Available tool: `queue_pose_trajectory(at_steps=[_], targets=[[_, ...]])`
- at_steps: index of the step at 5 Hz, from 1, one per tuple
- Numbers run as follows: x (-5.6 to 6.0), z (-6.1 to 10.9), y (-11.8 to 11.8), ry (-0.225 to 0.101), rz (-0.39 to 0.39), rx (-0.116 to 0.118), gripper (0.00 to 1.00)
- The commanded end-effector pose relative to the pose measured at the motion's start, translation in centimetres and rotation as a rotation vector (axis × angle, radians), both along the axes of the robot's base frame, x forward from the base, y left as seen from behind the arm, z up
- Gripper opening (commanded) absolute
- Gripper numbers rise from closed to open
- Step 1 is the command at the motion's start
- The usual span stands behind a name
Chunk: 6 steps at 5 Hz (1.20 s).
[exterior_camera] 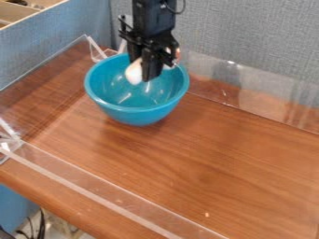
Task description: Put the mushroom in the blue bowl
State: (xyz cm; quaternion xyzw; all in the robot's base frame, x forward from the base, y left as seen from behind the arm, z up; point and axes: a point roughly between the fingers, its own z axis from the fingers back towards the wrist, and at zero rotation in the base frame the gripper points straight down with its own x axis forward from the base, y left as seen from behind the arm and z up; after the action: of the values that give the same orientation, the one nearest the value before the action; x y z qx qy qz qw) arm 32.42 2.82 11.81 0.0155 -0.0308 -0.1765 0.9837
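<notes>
The blue bowl (137, 93) stands on the wooden table at the back left. My gripper (145, 67) hangs straight down over the bowl's inside, its black fingers shut on the mushroom (134, 72), whose cream-white stem shows just left of the fingers. The mushroom's cap is hidden behind the fingers. The mushroom sits at about rim height, inside the bowl's outline.
A clear acrylic wall (50, 67) runs along the table's left and front edges, with more clear panels at the back right (249, 79). A grey partition stands behind. Bare wood (212, 159) spreads to the right and front of the bowl.
</notes>
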Motion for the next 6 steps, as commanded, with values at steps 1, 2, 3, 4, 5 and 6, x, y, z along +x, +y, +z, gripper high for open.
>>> queue_pose_trajectory(at_steps=[1, 2, 3, 4, 5, 6], targets=[[0.3, 0.4, -0.7, -0.034, -0.046, 0.008, 0.0], [0.8, 0.6, -1.0, -0.019, -0.021, 0.011, 0.0], [1.4, 0.7, -1.3, -0.001, 0.006, 0.015, 0.0], [1.9, -0.6, -0.2, 0.013, 0.018, 0.018, 0.0], [2.7, -2.1, 1.3, 0.031, 0.035, 0.022, 0.0], [3.2, -2.4, 1.4, 0.043, 0.065, 0.023, 0.0]])
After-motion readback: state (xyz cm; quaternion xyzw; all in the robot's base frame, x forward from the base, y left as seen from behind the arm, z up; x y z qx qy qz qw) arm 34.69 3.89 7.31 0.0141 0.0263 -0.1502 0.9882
